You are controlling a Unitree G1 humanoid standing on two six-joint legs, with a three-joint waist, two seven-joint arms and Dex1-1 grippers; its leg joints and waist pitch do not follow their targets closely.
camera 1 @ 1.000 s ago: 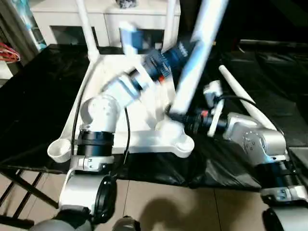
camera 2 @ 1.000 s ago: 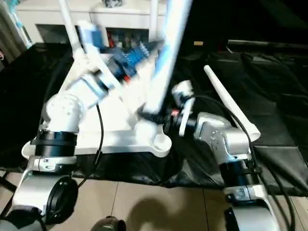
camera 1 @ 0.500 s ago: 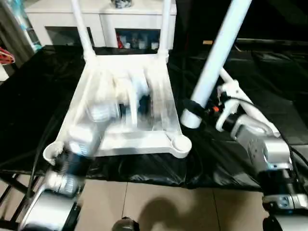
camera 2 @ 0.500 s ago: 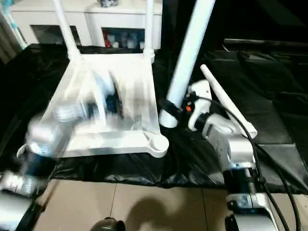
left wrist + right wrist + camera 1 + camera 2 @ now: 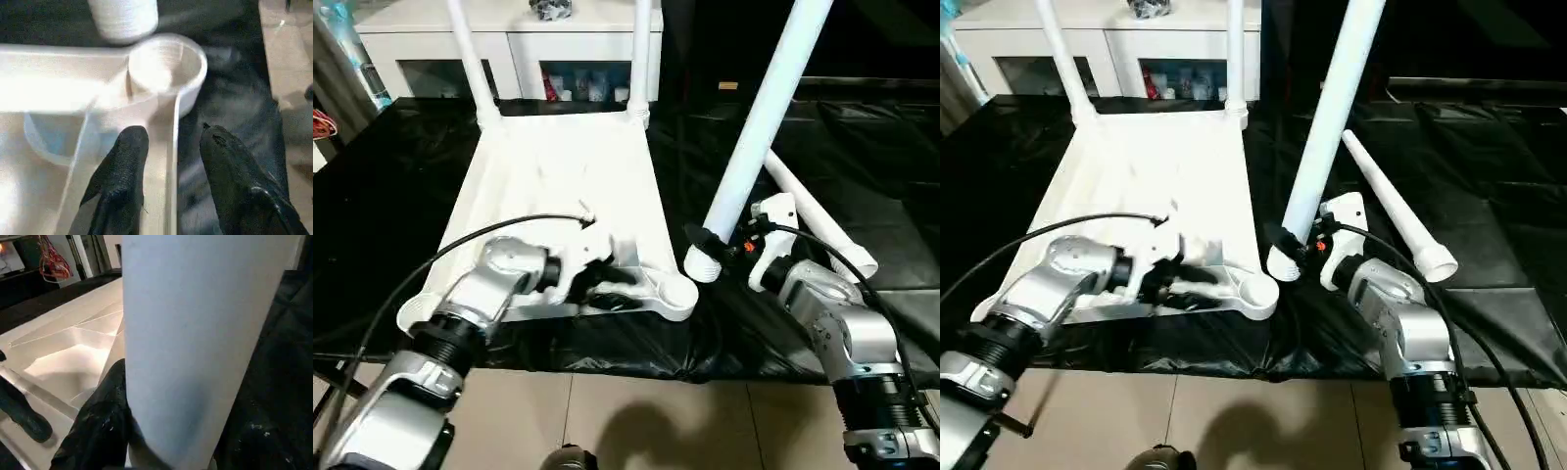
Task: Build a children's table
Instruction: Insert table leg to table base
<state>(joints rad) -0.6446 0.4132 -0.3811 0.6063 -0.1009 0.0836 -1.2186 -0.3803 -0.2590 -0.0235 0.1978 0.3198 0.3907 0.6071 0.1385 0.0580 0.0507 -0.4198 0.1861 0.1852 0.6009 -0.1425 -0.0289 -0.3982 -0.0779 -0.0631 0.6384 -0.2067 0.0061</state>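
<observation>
Gripping a leg [image 5: 759,127] near-upright, wide end down, right fingers [image 5: 105,426]; left fingers [image 5: 122,171] parted astride tabletop [image 5: 558,186] rim

Right wrist cam here: I've got a fat white table leg [image 5: 205,342] running straight up through my right gripper [image 5: 161,450], and one black finger [image 5: 100,426] is pressed against its side, so I'd call that clamped on. Behind it I can see the white tabletop [image 5: 68,347] lying on black sheeting [image 5: 274,382]. The other gripper's black finger [image 5: 19,411] rests on the tabletop's edge.
</observation>
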